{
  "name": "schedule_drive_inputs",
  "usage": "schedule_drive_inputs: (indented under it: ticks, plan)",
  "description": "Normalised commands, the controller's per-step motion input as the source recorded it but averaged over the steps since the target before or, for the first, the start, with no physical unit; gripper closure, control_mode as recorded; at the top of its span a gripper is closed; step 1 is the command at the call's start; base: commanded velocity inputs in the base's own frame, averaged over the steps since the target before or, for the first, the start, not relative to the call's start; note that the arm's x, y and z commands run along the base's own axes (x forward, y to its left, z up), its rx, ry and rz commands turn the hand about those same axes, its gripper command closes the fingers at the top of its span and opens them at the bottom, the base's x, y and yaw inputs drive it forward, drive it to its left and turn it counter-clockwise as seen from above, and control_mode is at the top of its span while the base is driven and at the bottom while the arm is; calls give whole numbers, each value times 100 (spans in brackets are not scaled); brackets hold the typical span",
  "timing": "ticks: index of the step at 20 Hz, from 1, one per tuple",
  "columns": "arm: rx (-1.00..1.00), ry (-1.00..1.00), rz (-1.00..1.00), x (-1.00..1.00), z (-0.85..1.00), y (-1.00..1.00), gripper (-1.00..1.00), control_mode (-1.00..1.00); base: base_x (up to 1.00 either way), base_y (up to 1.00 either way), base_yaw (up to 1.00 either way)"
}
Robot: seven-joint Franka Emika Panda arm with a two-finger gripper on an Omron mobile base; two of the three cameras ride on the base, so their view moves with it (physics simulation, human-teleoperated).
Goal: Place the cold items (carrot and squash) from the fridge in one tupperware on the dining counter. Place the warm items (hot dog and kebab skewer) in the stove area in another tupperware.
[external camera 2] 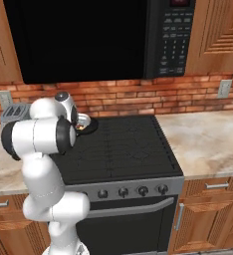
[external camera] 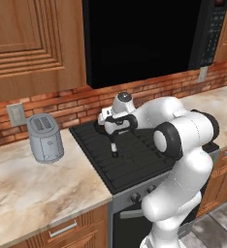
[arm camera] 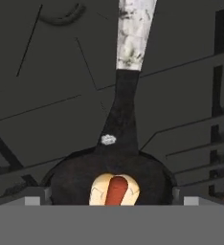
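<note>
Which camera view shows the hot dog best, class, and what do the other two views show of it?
The hand view: the hot dog lies in the dark pan, bun and sausage plain, directly below the camera. The right base view shows a small orange fleck in the pan beside the arm. In the left base view the arm covers the pan.

The hot dog (arm camera: 115,190) is a red sausage in a pale bun, lying in a dark pan (arm camera: 80,179) on the stove. In the hand view it sits midway between the two fingers (arm camera: 36,195), at the bottom centre. The pan's long handle (arm camera: 133,43) runs straight away from the fingers, dark near the bowl and pale speckled grey farther out.
</note>
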Motion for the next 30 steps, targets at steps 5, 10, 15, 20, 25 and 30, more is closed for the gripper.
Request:
schedule_drive_inputs:
  ticks: [5, 10, 15, 20, 25, 30]
  plan:
    - [0, 0, 0, 56, -29, 1, -100, -100, 0, 0, 0]
    - [0, 0, 0, 54, -28, 5, -100, -100, 0, 0, 0]
    - [0, 0, 0, 44, -38, 9, -100, -100, 0, 0, 0]
    - [0, 0, -2, 36, -43, 14, -100, -100, 0, 0, 0]
    - [0, 0, -7, 23, -52, 16, 100, -100, 0, 0, 0]
    - [8, -13, -28, -40, -44, -18, 100, -100, 0, 0, 0]
